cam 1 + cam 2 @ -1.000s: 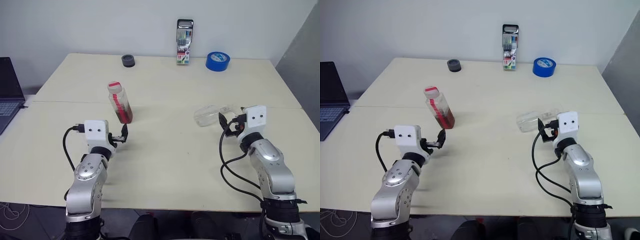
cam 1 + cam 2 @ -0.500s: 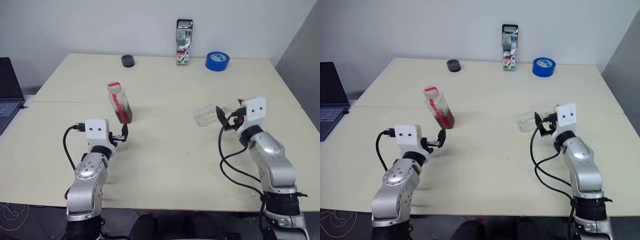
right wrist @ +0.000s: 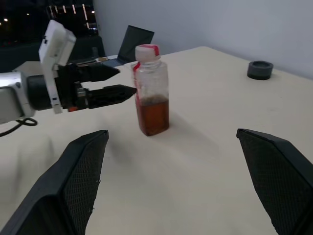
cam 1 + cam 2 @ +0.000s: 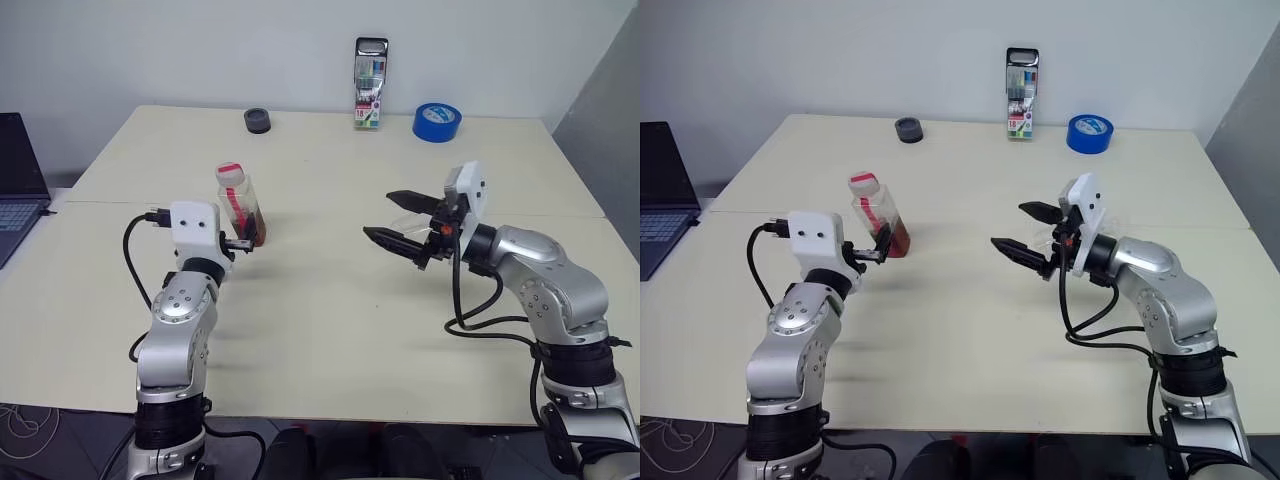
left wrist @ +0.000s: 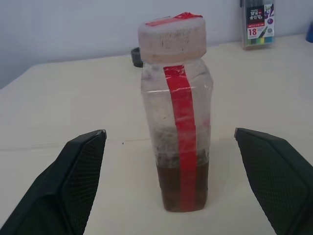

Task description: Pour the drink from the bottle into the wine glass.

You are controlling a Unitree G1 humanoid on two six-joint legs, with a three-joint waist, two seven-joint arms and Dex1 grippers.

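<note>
The left gripper (image 4: 243, 243) stands spread just short of the capped bottle (image 4: 240, 205), the right gripper (image 4: 398, 221) spread and empty mid-surface, so nothing is gripped or poured yet.

left pincer (image 4: 243, 243) open, bottle (image 4: 241, 207) perhaps untouched

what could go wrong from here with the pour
1. The bottle has little drink in it, so it is probably light. The open left gripper brackets it, and an off-centre close could tip it.
2. Its cap is on, so nothing can pour yet.
3. The glass is barely visible behind the open right gripper, and a swing there could knock it.
</note>
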